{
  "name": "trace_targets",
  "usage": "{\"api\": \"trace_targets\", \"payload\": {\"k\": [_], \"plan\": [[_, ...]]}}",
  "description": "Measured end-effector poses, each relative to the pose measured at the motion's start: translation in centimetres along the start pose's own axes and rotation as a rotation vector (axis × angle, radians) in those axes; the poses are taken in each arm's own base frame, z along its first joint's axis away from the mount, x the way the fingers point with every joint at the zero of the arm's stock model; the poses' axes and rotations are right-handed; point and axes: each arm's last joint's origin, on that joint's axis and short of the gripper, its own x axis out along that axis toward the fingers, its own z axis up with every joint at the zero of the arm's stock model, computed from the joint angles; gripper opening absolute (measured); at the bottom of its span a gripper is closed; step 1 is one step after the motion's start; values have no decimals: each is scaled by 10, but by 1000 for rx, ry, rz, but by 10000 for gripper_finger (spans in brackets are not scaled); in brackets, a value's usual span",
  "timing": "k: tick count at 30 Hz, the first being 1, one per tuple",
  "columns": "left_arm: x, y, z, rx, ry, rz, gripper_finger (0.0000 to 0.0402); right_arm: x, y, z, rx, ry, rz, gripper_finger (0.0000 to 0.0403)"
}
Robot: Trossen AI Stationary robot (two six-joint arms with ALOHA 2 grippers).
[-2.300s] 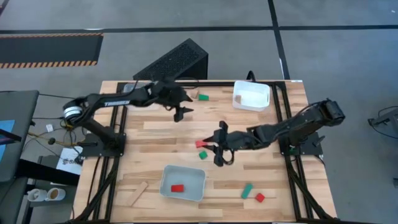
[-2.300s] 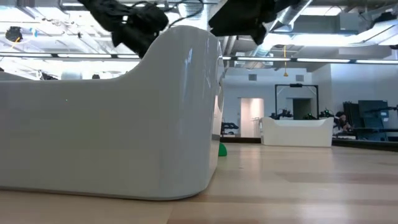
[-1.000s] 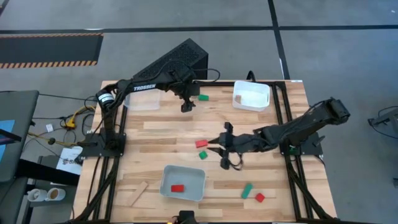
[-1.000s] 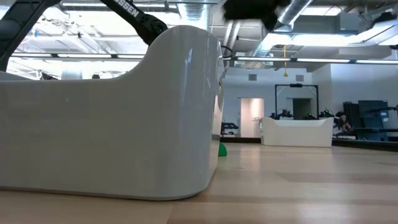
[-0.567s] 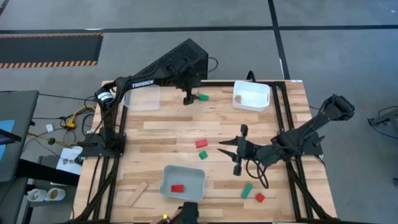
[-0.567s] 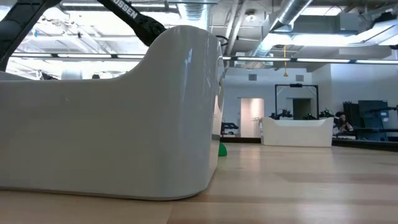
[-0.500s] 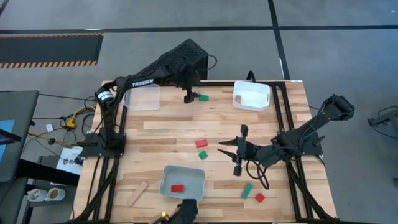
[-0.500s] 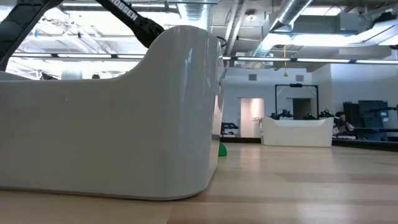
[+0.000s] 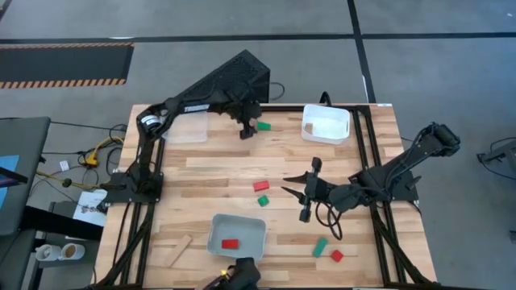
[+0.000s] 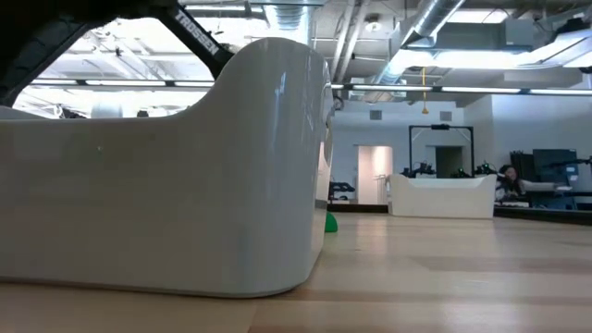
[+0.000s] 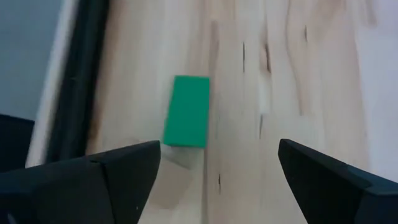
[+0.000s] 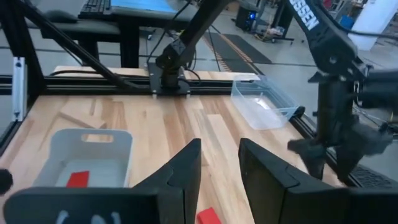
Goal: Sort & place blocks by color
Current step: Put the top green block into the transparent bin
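Left gripper at far edge of light wooden table, fingers spread wide, nothing held. Small green rectangular wooden block flat on table just beside it; in left wrist view same block ahead of fingers and off to one side of the gap, not centred, close to black table-edge rail.

Right gripper mid-table, raised, fingers parted and empty. Small red wooden block and small green wooden cube near it, apart from fingers. Another red block already inside grey plastic tray. Clear plastic tray and white plastic tray at far side.

Risks, judged:
- Descent as aligned likely to put one finger on top of green block, tipping or shoving it toward rail.
- Skewed block may twist out on closing.
- Nudge toward edge could make it unreachable.
- Green piece dropped in tray already holding red: sorting error.
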Motion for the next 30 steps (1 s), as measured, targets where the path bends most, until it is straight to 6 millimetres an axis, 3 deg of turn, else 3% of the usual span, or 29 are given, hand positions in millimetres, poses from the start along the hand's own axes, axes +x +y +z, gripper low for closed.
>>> {"api": "trace_targets", "payload": {"k": [4, 11, 19, 30], "plan": [[14, -9, 3, 61, 35, 43, 314, 0, 0, 0, 10, 2, -2, 131], [15, -7, 6, 77, 7, 67, 314, 0, 0, 0, 16, 3, -2, 131], [16, -16, 11, 72, -69, -71, 314, 0, 0, 0, 25, 3, -2, 131], [23, -13, 7, 48, -64, -83, 314, 0, 0, 0, 25, 3, -1, 131]]}}
